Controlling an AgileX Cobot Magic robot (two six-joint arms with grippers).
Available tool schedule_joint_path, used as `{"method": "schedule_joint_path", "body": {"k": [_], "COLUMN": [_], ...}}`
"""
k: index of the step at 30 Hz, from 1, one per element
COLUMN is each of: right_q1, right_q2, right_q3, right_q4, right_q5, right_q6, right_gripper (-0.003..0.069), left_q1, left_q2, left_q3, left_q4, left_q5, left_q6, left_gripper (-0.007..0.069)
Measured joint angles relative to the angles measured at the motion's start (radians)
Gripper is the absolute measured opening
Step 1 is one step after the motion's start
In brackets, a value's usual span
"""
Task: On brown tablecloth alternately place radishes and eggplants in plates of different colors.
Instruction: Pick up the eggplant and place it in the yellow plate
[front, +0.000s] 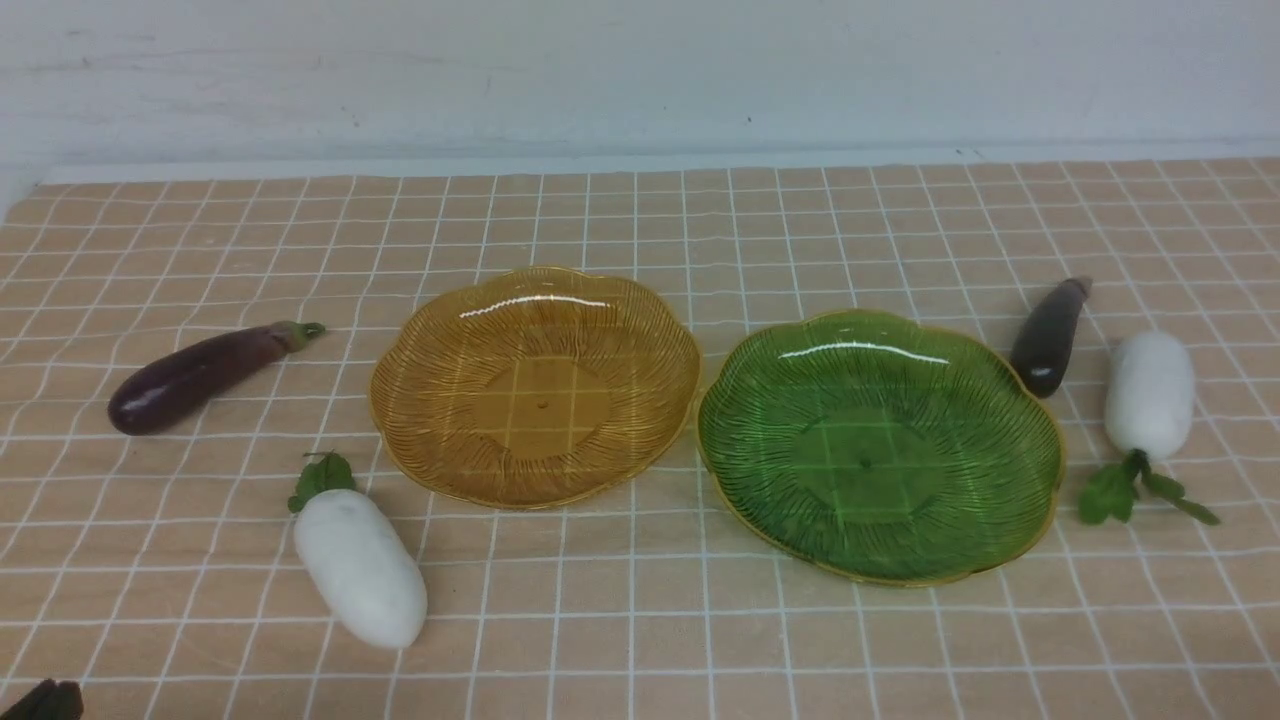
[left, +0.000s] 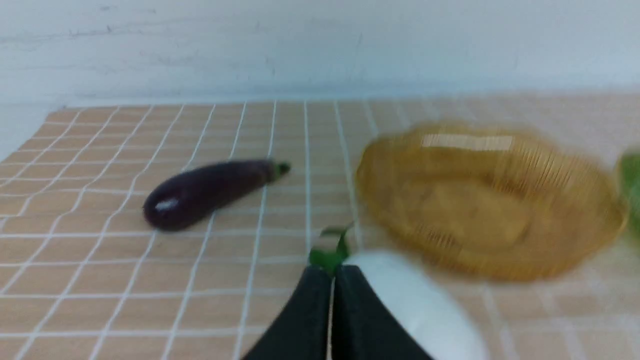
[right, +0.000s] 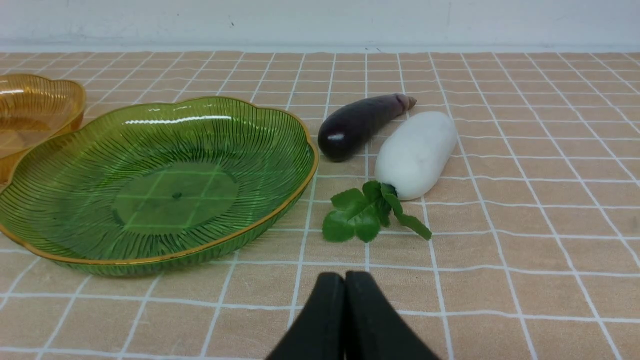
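An amber plate (front: 535, 385) and a green plate (front: 880, 445) lie side by side on the brown tablecloth (front: 640, 620), both empty. Left of the amber plate are an eggplant (front: 205, 375) and, nearer, a radish (front: 358, 562). Right of the green plate lie a second eggplant (front: 1048, 338) and a second radish (front: 1150, 395). My left gripper (left: 333, 272) is shut with nothing in it, held up well short of the left radish (left: 420, 305). My right gripper (right: 345, 278) is shut and empty, a little short of the right radish's leaves (right: 367, 215).
A white wall (front: 640, 70) runs along the cloth's far edge. A dark bit of the left arm (front: 45, 702) shows at the front view's lower left corner. Bare cloth stretches along the near side of the plates.
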Motion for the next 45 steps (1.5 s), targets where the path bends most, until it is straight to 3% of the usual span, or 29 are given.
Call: {"method": "schedule_joint_path", "body": {"k": [5,8,11,13,15,18,24,27,30,38,42,45], "right_q1": [0.0,0.0,0.0,0.0,0.0,0.0,0.0,0.0,0.0,0.0,0.0,0.0], "right_q2": [0.0,0.0,0.0,0.0,0.0,0.0,0.0,0.0,0.02,0.389,0.504,0.512], "right_q3": [0.0,0.001,0.002,0.002,0.002,0.002,0.002,-0.035,-0.165,-0.508,-0.571,-0.571], "right_q4": [0.0,0.05,0.246,0.437,0.592,0.703,0.756,0.755,0.742,0.672,0.661,0.658], "right_q5": [0.0,-0.016,-0.106,-0.193,-0.243,-0.28,-0.29,-0.122,0.095,0.649,0.734,0.734], "right_q6": [0.0,0.017,0.091,0.164,0.2,0.2,0.167,0.114,-0.008,-0.314,-0.413,-0.422], "right_gripper": [-0.0015,-0.0015,-0.0015,-0.0015,-0.0015,-0.0015,-0.0015,-0.0015,-0.0015,-0.0015,-0.0015,-0.0015], "left_q1": [0.0,0.0,0.0,0.0,0.0,0.0,0.0,0.0,0.0,0.03,0.141,0.216], "left_q2": [0.0,0.0,0.0,0.0,0.021,0.208,0.708,1.026,1.244,1.736,1.923,1.959], "left_q3": [0.0,0.001,-0.012,-0.07,-0.212,-0.442,-0.767,-0.948,-1.114,-1.646,-1.888,-1.936], "left_q4": [-0.297,-0.393,-0.464,-0.46,-0.422,-0.353,-0.211,-0.15,-0.129,-0.102,-0.086,-0.046], "left_q5": [-0.282,-0.378,-0.53,-0.511,-0.395,-0.09,0.5,0.707,0.763,0.977,1.059,1.064], "left_q6": [-0.138,-0.16,-0.2,-0.212,-0.201,-0.106,0.006,0.04,0.087,0.104,0.069,0.072], "left_gripper": [-0.0003,-0.0003,-0.0003,-0.0003,-0.0003,-0.0003,-0.0003,-0.0003,-0.0003,-0.0003,-0.0003,-0.0003]}}
